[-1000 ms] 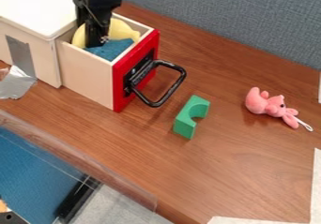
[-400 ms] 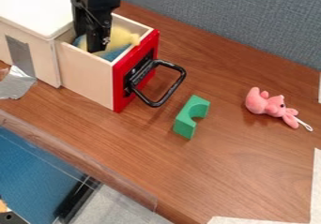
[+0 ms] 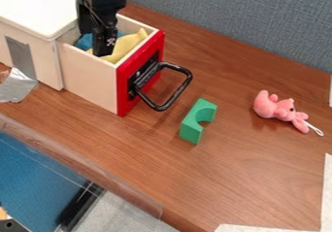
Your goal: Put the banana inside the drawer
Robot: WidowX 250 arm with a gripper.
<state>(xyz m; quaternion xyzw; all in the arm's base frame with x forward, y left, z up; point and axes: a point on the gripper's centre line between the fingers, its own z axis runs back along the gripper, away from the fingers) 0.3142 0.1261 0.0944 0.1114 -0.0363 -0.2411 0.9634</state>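
My black gripper (image 3: 104, 49) hangs down into the pulled-out drawer (image 3: 91, 77), near its left wall. Beside and partly behind it lies the yellow banana (image 3: 127, 45), low in the drawer and slanting toward the red front. A blue cloth-like thing (image 3: 85, 41) shows in the drawer on the far side of the gripper. Whether the gripper touches the banana is hard to tell, as the gripper covers part of it.
The black handle (image 3: 173, 102) sticks out from the drawer's red front. A green arch block (image 3: 196, 121) lies on the table to the right of it, and a pink plush toy (image 3: 280, 109) lies farther right. A grey partition (image 3: 246, 17) stands behind.
The banana has shifted and turned, now lying nearer the drawer's red front. More of the blue thing shows at the back left. The gripper has moved slightly within the drawer.
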